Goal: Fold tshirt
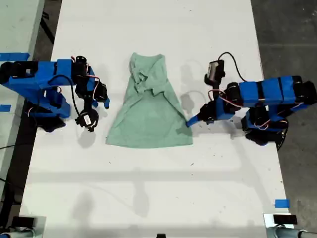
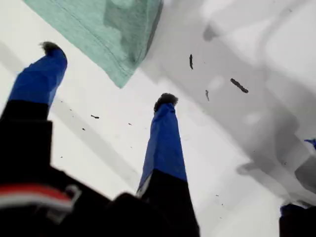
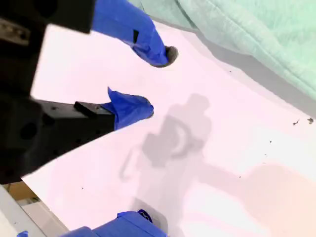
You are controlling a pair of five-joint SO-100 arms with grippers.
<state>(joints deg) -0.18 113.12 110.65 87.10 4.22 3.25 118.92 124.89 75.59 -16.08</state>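
The pale mint-green tshirt [image 1: 148, 114] lies flat mid-table, its upper part folded in narrow and its hem wide toward the exterior view's bottom. My first gripper [image 1: 105, 102] is on the arm at the exterior view's left and hangs open a little off the shirt's side. Nothing is between its fingers [image 2: 165, 106] in the first wrist view, where my first gripper [image 2: 107, 73] faces a hem corner of the tshirt [image 2: 98, 29]. My second gripper [image 1: 189, 121], on the exterior view's right arm, sits low by the shirt's other side. In its wrist view my second gripper [image 3: 158, 81] is open and empty, close to the tshirt [image 3: 256, 29].
The white table [image 1: 158, 198] stretches well past the shirt toward the exterior view's bottom. A strip of blue tape [image 1: 281, 203] lies near that view's bottom right corner. Small dark specks [image 2: 239, 85] dot the table beyond the hem corner. Both arm bases stand at the table's side edges.
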